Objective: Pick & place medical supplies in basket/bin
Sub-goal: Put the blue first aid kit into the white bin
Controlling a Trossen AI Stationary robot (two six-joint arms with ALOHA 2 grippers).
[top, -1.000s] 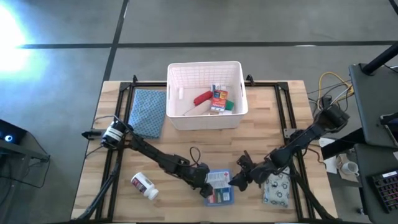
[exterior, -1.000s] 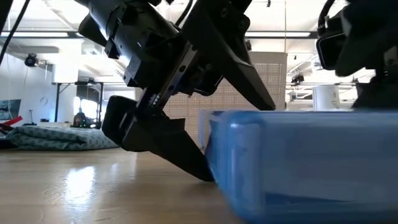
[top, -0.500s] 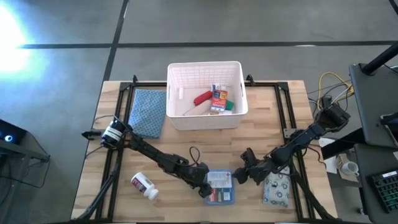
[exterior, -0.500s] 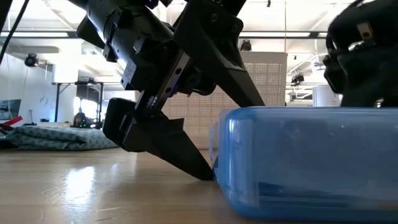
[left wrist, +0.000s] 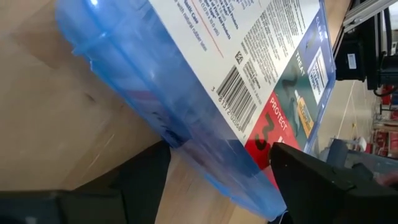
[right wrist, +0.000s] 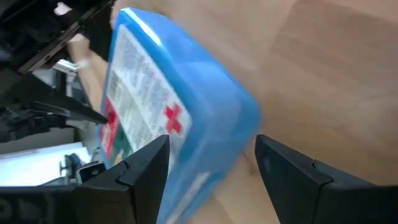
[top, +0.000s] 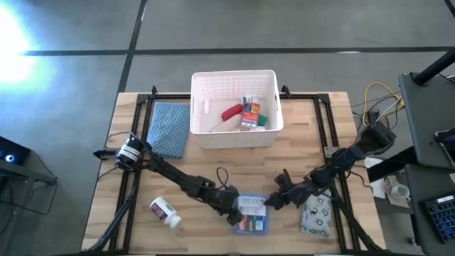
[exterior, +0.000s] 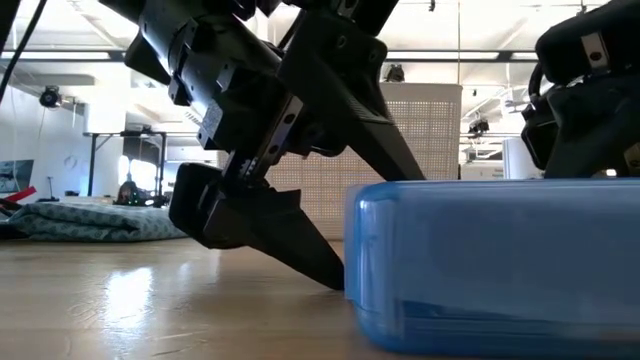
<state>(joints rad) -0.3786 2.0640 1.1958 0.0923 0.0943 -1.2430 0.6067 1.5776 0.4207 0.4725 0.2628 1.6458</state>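
Blue pack (top: 250, 214) edges between left gripper (top: 232, 208) and right gripper (top: 273, 203), both spread wide.

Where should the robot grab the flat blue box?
By its long thin side edges. The blue box lies flat on the table, so nothing fits underneath. The left gripper and right gripper each straddle an opposite edge, which seems best.

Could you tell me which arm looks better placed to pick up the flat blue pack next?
Probably the left: the left gripper already straddles the blue pack, fingers open around its edge. The right gripper faces its other end.
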